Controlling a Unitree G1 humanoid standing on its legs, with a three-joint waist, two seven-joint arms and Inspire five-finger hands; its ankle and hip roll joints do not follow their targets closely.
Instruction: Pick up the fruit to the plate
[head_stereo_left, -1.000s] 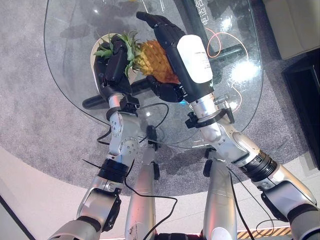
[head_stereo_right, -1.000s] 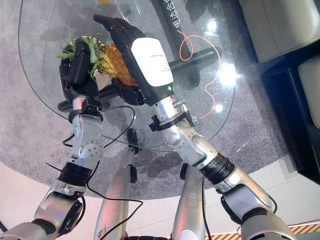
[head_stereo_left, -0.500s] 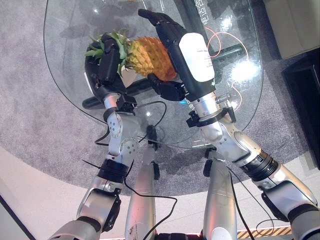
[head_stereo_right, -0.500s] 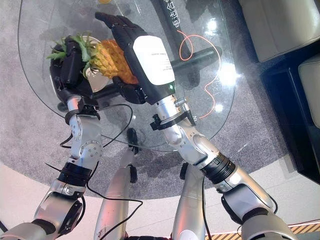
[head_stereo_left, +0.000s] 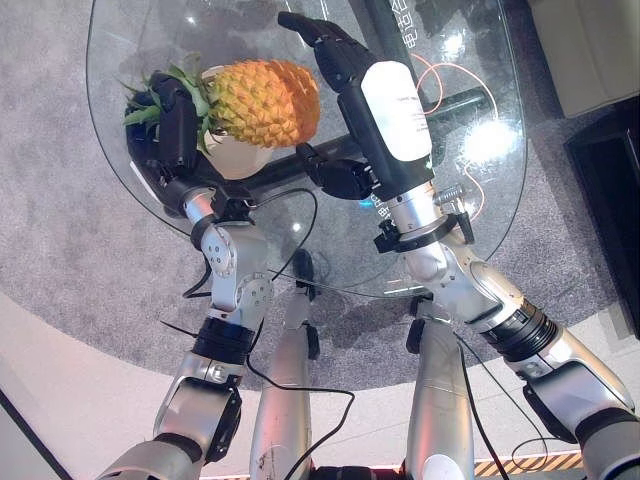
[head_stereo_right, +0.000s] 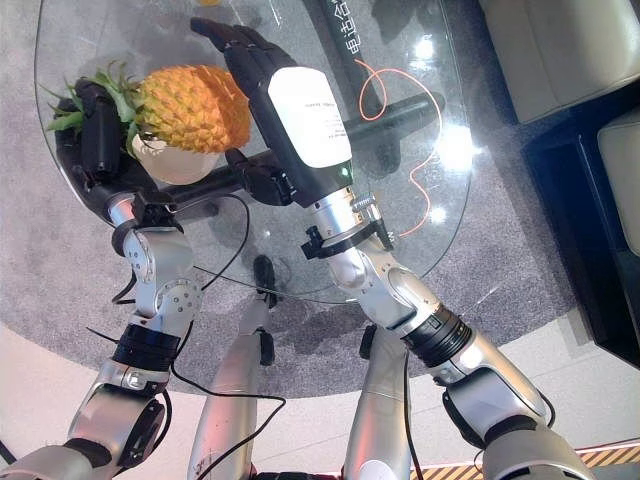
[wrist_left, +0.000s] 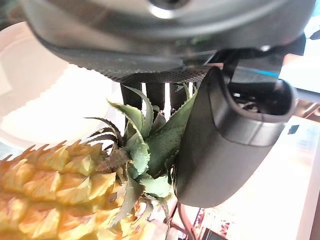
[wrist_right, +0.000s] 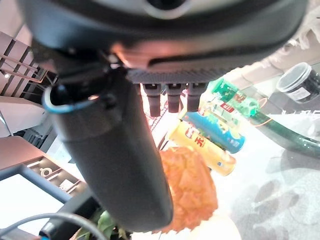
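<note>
Left eye view: my left hand (head_stereo_left: 172, 125) grips the pineapple (head_stereo_left: 262, 100) by its crown, upper left, above the plate (head_stereo_left: 235, 157). A second ago both hands cradled it; now my right hand (head_stereo_left: 352, 90) stands apart, fingers straight. Left wrist view: fingers and thumb curled round the leaves. Right wrist view: nothing held, fruit beyond. Judgement: lowering remains.
</note>
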